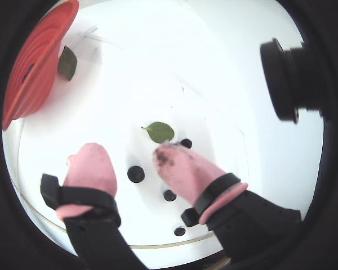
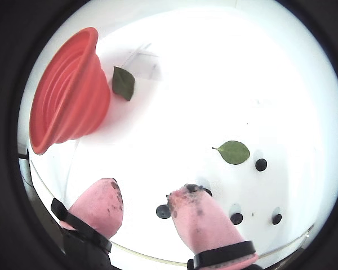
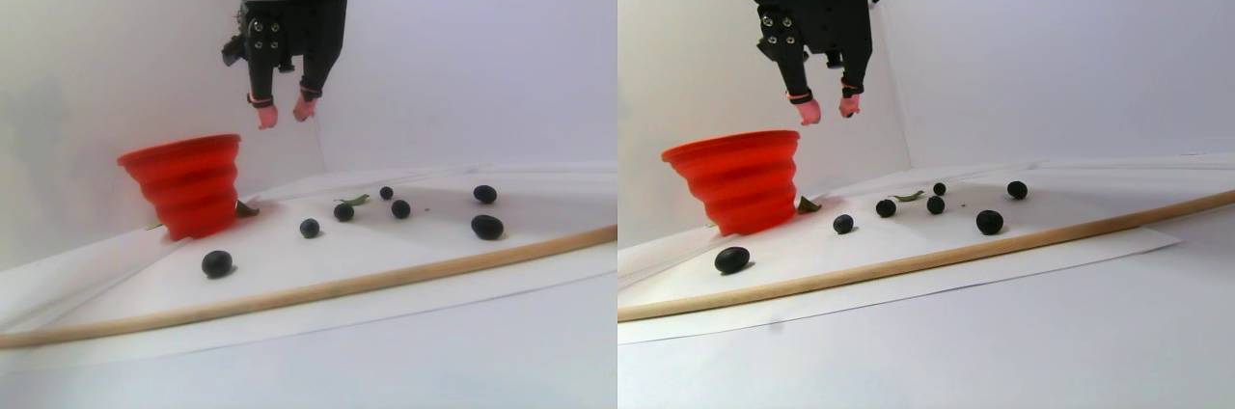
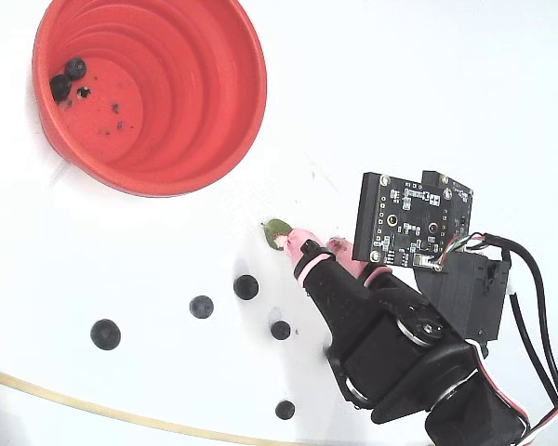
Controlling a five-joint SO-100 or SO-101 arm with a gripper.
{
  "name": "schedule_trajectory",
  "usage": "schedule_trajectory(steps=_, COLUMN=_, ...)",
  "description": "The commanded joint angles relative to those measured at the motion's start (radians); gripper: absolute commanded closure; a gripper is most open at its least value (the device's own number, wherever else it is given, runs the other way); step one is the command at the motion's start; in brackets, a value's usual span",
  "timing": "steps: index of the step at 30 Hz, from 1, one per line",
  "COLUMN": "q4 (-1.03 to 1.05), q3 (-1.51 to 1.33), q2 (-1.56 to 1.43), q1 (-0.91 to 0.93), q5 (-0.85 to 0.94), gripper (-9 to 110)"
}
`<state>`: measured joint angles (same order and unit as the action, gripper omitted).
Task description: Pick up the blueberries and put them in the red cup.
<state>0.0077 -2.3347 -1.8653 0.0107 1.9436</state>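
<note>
White paper covers the table, with pale walls behind, and I am steering one arm above it.

In a wrist view, my gripper (image 1: pixel 127 160) has its two pink-tipped fingers (image 1: pixel 90 166) spread apart with nothing between them. One of the blueberries (image 1: pixel 136 174) lies on the paper in the gap between the tips. A green leaf (image 1: pixel 159 131) sits just beyond. The red cup (image 1: pixel 36 62) is far off at upper left, partly cut by the lens edge.

In a wrist view from the other side, another berry shows just left of the right-hand finger, three more trail off to the right, and the cup stands at upper left beside a second, darker leaf (image 2: pixel 123 82).

The stereo pair view shows the gripper hanging well above the paper, higher than the cup rim, so I judge the coming move is a straight descent. Six berries are scattered right of the cup, behind a long wooden stick (image 3: pixel 318 286).

The fixed view looks down: two berries already rest inside the cup. The arm hides the fingertips' gap here, and most of the leaf.
</note>
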Motion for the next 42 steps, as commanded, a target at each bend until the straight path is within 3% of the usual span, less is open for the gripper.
schedule_trajectory(steps=1, q4=0.003, q3=0.014, q2=-0.092, q1=0.008, q5=0.012, gripper=86)
schedule_trajectory(steps=42, q4=-0.149, q3=-0.032, q2=0.147, q1=0.141, q5=0.064, gripper=85)
